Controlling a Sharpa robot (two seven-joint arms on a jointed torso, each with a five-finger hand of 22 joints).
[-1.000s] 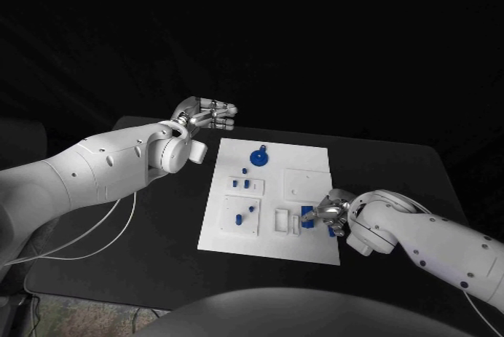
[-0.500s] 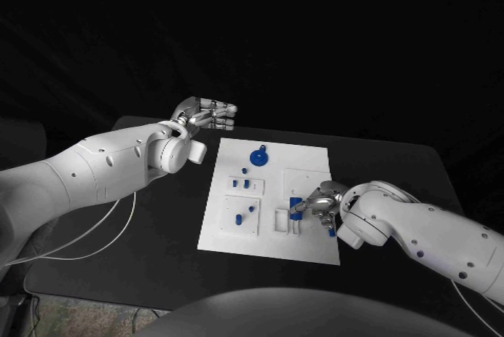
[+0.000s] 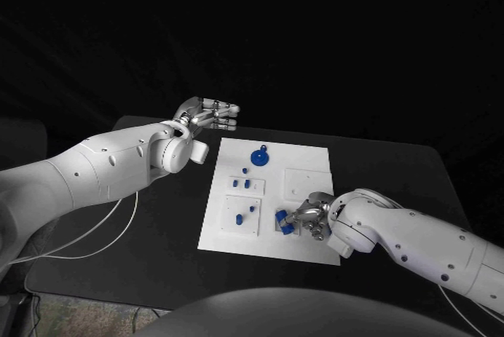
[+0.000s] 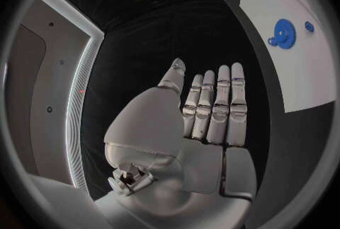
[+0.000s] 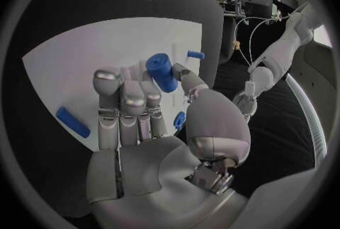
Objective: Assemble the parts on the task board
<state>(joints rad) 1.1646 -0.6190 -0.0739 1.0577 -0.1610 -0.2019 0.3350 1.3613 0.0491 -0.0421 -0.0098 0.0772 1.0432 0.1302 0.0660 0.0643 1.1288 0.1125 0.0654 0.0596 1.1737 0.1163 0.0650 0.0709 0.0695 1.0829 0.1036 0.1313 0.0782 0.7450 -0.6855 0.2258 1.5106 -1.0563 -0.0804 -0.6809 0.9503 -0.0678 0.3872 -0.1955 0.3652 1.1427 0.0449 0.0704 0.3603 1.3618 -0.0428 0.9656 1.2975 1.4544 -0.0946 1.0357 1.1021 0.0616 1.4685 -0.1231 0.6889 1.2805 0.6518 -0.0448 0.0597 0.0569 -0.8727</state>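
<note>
Flat white rectangular task board (image 3: 313,166) on the black desk (image 3: 389,177). Right hand (image 3: 306,215) pinches a smooth blue cylindrical part (image 5: 161,72); left hand (image 3: 208,116) is empty, fingers straight.

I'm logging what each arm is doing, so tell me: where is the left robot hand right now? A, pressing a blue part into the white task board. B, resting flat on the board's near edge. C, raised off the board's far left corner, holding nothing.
C: the left robot hand is off the white task board, fingers straight, holding nothing.
</note>
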